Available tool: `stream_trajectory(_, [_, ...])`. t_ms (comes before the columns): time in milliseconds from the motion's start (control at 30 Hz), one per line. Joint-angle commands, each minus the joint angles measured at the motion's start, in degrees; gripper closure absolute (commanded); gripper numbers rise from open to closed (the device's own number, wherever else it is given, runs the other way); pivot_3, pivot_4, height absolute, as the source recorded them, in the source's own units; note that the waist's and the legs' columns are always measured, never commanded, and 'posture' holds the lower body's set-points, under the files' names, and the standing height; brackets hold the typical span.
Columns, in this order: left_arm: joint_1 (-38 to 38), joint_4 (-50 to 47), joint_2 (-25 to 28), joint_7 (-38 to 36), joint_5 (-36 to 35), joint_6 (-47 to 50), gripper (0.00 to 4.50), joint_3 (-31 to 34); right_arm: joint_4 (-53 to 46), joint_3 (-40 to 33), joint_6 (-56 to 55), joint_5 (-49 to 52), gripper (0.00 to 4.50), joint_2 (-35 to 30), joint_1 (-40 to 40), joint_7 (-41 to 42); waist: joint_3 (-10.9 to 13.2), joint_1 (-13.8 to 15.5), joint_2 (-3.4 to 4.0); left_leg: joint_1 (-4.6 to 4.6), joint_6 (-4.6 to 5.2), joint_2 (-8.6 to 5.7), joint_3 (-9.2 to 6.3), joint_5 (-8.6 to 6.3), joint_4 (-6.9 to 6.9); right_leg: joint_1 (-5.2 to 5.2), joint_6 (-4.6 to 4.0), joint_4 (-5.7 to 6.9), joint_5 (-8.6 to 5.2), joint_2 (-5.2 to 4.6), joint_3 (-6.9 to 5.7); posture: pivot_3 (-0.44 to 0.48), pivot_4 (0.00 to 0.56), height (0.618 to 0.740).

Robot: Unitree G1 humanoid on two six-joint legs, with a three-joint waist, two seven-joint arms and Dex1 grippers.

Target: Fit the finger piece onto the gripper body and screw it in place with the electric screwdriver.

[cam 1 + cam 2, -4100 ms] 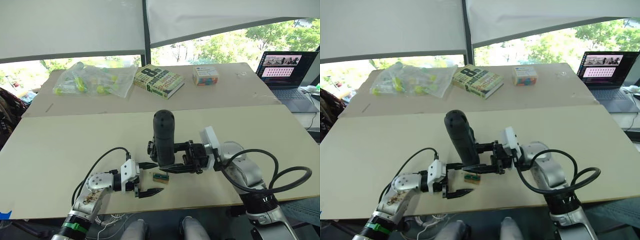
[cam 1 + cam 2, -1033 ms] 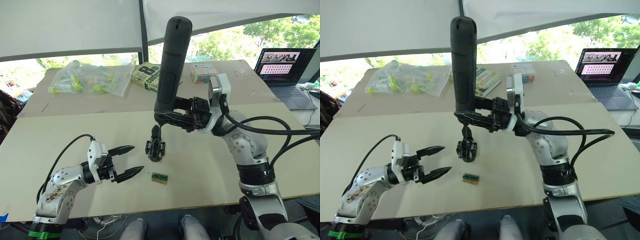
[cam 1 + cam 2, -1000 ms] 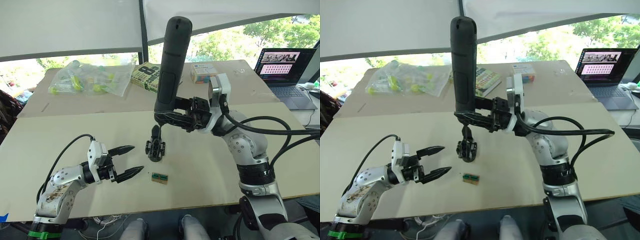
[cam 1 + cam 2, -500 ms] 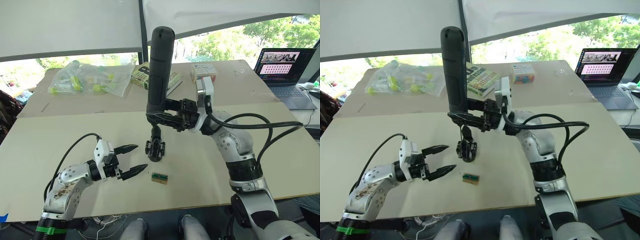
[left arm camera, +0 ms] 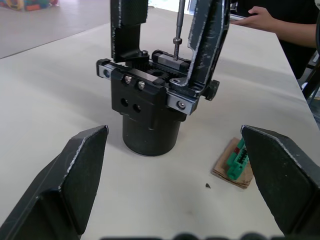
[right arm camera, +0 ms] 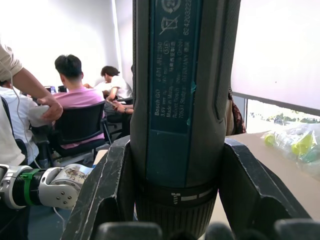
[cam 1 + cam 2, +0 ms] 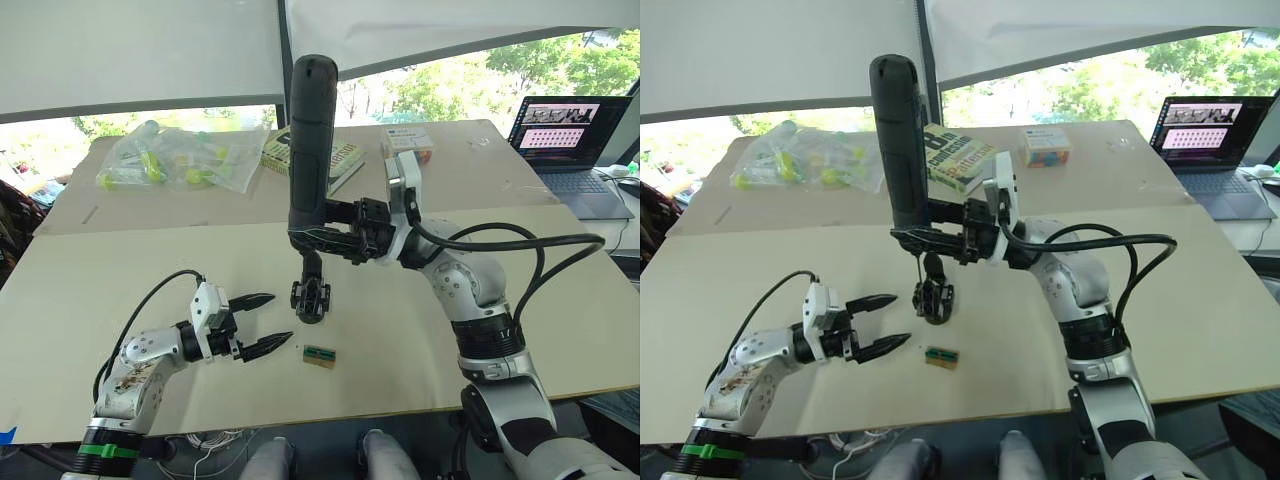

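Moved since earlier: I have raised the electric screwdriver over the gripper body; my left end effector has risen and drawn back from the part.
Right end effector: clamped round the screwdriver's lower barrel, the tool near upright, rounded end up.
Left end effector: spread wide and empty, just above the desk, beside the gripper body but not touching it.
Gripper body: upright on the desk in front of me, with a tan-and-green block lying near it.
Finger piece: looks already seated, standing up from the body.
Bit: its tip sits at a screw on the body's top, as the left wrist view shows.
Done: fitting, I judge.
Left: driving the screw home; I cannot tell how tight it is.
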Motion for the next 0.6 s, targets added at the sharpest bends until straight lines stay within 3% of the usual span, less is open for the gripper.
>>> stream_trajectory(33, [-0.5, 0.3, -0.4, -0.8, 0.5, -2.1, 0.00, 0.0, -2.6, -0.7, -0.8, 1.1, 2.58, 0.3, -2.0, 0.3, 0.0, 0.0, 0.00, 0.00, 0.00, 0.00, 0.00, 0.00, 0.00, 0.00, 0.00, 0.00, 0.00, 0.00, 0.00, 0.000, 0.150, 0.737])
stream_trajectory(600, [-0.3, 5.0, -2.2, -2.6, 1.3, -7.6, 0.00, 0.4, -1.3, 0.0, -2.3, -0.3, 2.58, 0.9, -1.4, 1.0, 0.0, 0.0, 0.00, 0.00, 0.00, 0.00, 0.00, 0.00, 0.00, -0.01, 0.00, 0.00, 0.00, -0.01, 0.00, 0.000, 0.150, 0.737])
